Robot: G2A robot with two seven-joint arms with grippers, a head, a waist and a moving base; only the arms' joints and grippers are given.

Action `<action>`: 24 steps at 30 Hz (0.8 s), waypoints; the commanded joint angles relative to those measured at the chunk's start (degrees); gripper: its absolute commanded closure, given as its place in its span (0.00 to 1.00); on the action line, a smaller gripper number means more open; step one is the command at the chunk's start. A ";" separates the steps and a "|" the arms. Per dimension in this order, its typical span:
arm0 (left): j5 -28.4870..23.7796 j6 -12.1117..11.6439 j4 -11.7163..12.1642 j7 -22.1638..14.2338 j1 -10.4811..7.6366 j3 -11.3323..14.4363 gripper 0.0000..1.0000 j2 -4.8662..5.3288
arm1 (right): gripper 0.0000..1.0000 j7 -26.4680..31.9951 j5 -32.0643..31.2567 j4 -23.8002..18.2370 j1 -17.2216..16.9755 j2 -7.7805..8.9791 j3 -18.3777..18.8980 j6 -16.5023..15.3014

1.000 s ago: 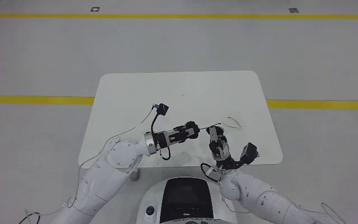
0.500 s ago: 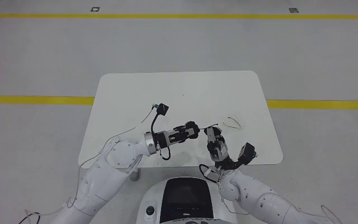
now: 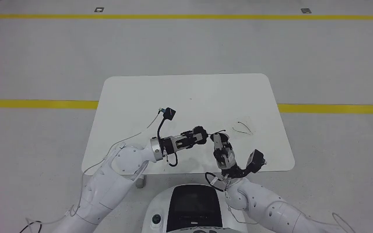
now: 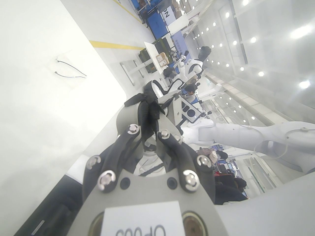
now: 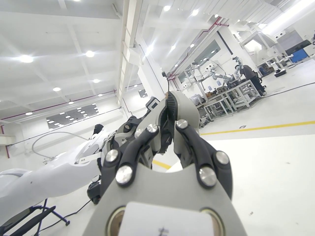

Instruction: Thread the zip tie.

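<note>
Spare ties (image 4: 70, 71): two thin dark ties lie on the table (image 3: 175, 96), right of the grippers and apart from them. A faint clear outline lies round them; bag or not, I cannot tell.
Edges: both grippers hang over the table's near half, inside the near edge, about midway between its sides. Broad white top stretches beyond them to the far edge.
Right gripper (image 5: 169, 105): clenched on the tie (image 5: 167, 88), which sticks out thin and dark past the fingertips.
Left gripper (image 3: 200, 134): fingers pressed together, just beside the right gripper, tips facing it. What they pinch is hidden.
Tie: held above the table, between the two grippers.
</note>
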 commanded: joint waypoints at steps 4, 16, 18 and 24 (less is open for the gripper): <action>0.00 0.00 0.00 0.00 0.00 0.00 1.00 0.00 | 1.00 0.35 1.13 1.03 0.64 -0.22 -0.53 0.00; 0.00 0.00 0.00 0.00 0.00 0.00 1.00 0.00 | 1.00 -1.25 1.91 0.12 1.55 -0.27 -1.86 0.00; 0.00 0.00 0.00 0.00 0.00 0.00 1.00 0.00 | 1.00 -0.71 2.48 0.31 1.80 -0.24 -2.28 0.00; 0.00 0.00 0.00 0.00 0.00 0.00 1.00 0.00 | 1.00 0.18 4.26 1.29 2.51 -0.44 -3.48 0.00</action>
